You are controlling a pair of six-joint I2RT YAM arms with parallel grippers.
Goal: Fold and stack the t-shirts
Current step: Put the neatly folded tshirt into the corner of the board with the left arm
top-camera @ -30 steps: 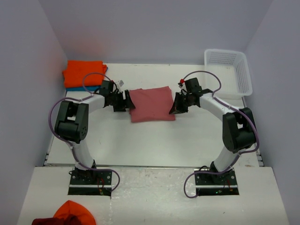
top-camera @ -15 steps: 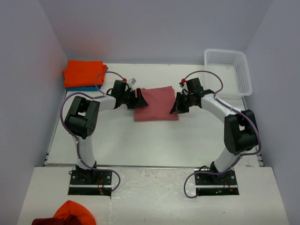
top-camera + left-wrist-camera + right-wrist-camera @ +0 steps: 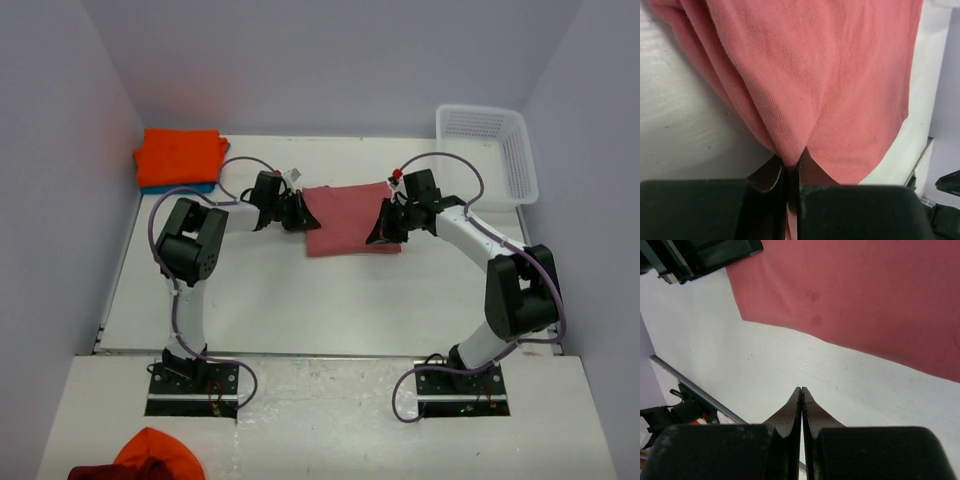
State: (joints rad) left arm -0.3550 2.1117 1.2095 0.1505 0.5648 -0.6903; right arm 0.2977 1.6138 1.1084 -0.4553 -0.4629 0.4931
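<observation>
**While the left hand (image 3: 298,212) pinches it, the folded dusty salmon-red cloth t-shirt (image 3: 350,220) sits further right**

Compared with a second ago, the salmon-red shirt lies further right on the white table (image 3: 300,300), now about midway between the two arms. The left arm reaches further across than it did, and the right hand (image 3: 385,228) has backed off to the right along with the shirt's edge.

In the left wrist view the left hand (image 3: 792,165) is clamped narrow on a gathered fold of the shirt (image 3: 840,75), with cloth showing between its fingers. In the right wrist view the right hand (image 3: 801,390) has its fingers pressed together with nothing between them. Its tips hover near the shirt's front edge (image 3: 865,290).

The bright orange cloth t-shirt (image 3: 180,155) lies folded in the far left corner, on top of the teal-blue cloth t-shirt (image 3: 185,188), of which only an edge shows. The white plastic lattice basket (image 3: 520,165) stands in the far right corner.

A small white tab (image 3: 293,175) shows at the left wrist, too small to read.
</observation>
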